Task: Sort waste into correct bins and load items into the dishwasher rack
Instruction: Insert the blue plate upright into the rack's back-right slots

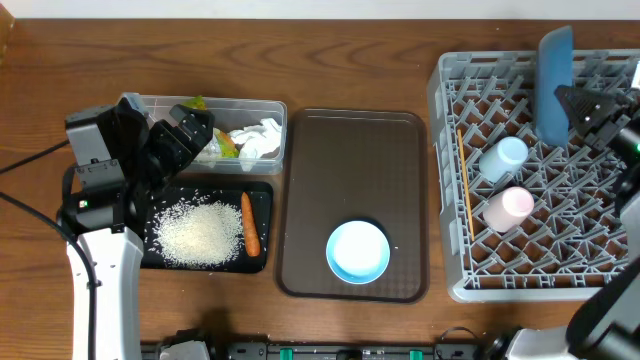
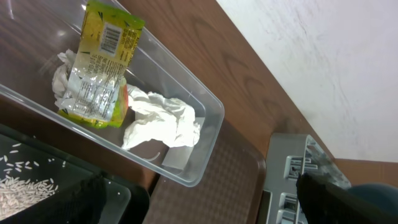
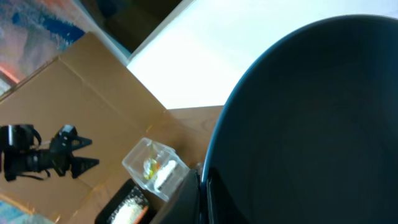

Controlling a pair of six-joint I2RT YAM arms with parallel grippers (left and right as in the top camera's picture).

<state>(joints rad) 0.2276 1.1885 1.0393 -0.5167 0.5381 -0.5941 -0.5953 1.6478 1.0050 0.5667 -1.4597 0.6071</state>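
At two o'clock on the surface, the right end effector (image 1: 572, 103) pinches the blue plate (image 1: 553, 85) upright at the rack (image 1: 446, 200); seat its rim between pegs before letting go.

barcode and fine print on snack wrapper (image 2: 102, 62) (too blurred to read), nothing legible

The left arm (image 1: 100, 262) rises from 8 o'clock toward 10 o'clock, where the left gripper (image 1: 203, 128) hangs with its jaws spread wide. The right arm (image 1: 612, 305) reaches from 4 o'clock to 2 o'clock, and the right gripper (image 1: 566, 100) is clamped on the rim of the dark blue plate (image 1: 553, 80).
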